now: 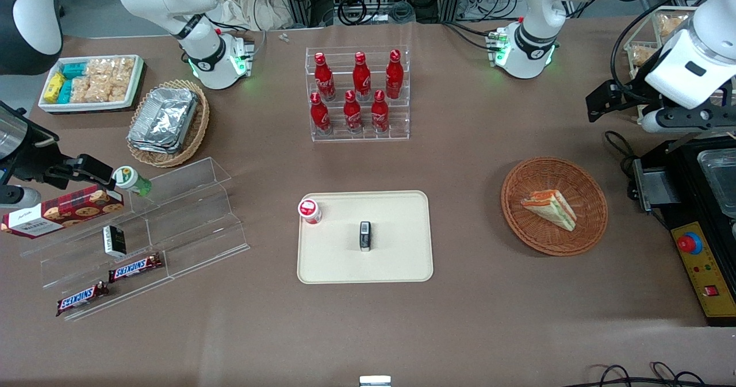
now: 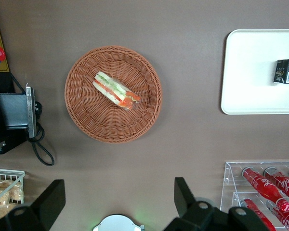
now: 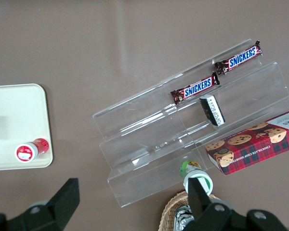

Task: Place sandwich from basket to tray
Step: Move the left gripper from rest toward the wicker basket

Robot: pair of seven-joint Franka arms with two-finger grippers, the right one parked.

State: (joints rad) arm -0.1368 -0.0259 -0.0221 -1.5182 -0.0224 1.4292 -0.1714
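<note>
Brown desk [image 1: 471, 329], seen from the front and from the working arm's wrist. The cream tray [image 1: 397, 260] lies near the middle of the desk, carrying a small dark packet [image 1: 365, 236] and a red-capped bottle [image 1: 309, 211] at one corner; much of its floor is bare. Toward the working arm's end lies the round wicker basket [image 1: 554, 205], and in it, resting on its side, the sandwich [image 1: 551, 207], a white-bread wedge with orange-red and green layers. The tool [image 2: 115, 199] hangs high above the desk, beside the basket and farther from the front camera, its fingers [image 2: 183, 192] spread wide and holding nothing. The sandwich is probably light and soft, apt to crush or shed its layers; a gentle grip across the two bread faces near the thick end seems safest, though its exact tilt is hard to judge. The desk covering looks matte and even. Racked red bottles [image 1: 356, 91] stand farther off.
</note>
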